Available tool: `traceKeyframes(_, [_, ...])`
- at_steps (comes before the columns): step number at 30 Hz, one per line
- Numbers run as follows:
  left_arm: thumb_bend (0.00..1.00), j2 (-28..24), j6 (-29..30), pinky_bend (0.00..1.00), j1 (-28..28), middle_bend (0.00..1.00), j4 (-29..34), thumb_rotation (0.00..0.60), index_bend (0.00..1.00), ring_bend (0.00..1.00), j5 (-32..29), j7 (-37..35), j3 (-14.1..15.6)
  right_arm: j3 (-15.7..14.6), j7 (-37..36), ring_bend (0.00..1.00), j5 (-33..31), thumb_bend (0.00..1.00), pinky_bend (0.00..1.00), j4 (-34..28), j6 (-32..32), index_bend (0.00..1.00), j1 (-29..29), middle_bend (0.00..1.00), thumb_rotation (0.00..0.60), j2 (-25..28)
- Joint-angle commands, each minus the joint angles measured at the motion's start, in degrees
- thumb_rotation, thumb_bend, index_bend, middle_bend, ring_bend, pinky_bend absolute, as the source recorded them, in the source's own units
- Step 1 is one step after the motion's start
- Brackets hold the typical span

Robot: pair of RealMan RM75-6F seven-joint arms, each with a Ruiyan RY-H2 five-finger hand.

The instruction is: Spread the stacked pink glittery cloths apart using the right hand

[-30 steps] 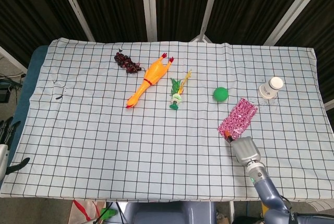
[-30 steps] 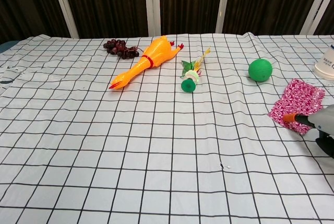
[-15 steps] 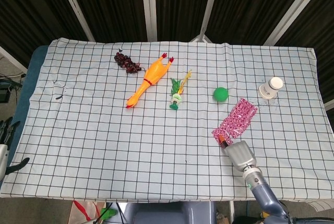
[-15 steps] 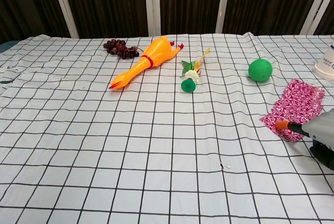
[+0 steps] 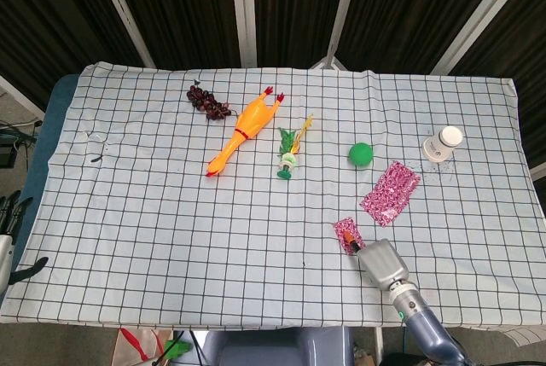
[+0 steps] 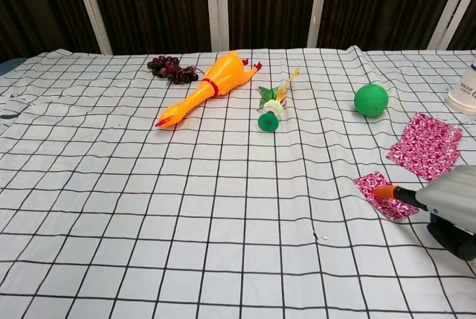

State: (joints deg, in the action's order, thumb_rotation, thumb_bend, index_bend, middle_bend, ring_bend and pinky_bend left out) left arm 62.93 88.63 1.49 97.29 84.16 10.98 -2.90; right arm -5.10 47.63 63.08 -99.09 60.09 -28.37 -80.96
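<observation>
Because the right hand (image 5: 377, 261) shows mostly its grey back in the head view, I cannot tell whether its fingers clamp or merely press; an orange fingertip (image 5: 352, 247) rests on the small pink cloth (image 5: 345, 230), which lies apart from the larger pink cloth (image 5: 390, 193) near the green ball (image 5: 360, 153). If that light contact slips, the small cloth could bunch or stay put. The left hand (image 5: 8, 217) barely shows at the frame's edge, state unclear.

In the chest view the fingertip (image 6: 385, 192) touches the small cloth. Half a second ago both cloths overlapped; now a gap of tablecloth (image 6: 186, 185) separates them.
</observation>
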Motion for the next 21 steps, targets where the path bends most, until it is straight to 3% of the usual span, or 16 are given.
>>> traceKeyframes(1, [0.2, -0.06, 0.02, 0.17, -0.05, 0.0, 0.05, 0.6, 0.1, 0.03, -0.05, -0.13, 0.01, 0.21, -0.11, 0.85, 0.32, 0.73, 0.69, -0.44, 0.54, 0.1, -0.03, 0.82, 0.6, 0.21])
traceKeyframes(12, [0.2, -0.21, 0.04, 0.17, -0.11, 0.0, 0.21, 0.6, 0.1, 0.03, -0.41, -0.23, -0.09, 4.63, -1.62, 0.85, -2.55, 0.73, 0.69, -1.9, 3.63, 0.1, -0.55, 0.82, 0.6, 3.61])
traceKeyframes(21, [0.2, -0.05, -0.02, 0.17, -0.05, 0.0, 0.28, 0.6, 0.1, 0.03, -0.39, 0.34, -0.02, 6.32, -2.94, 0.85, -6.77, 0.73, 0.69, -0.79, 3.26, 0.1, -0.84, 0.82, 0.6, 6.29])
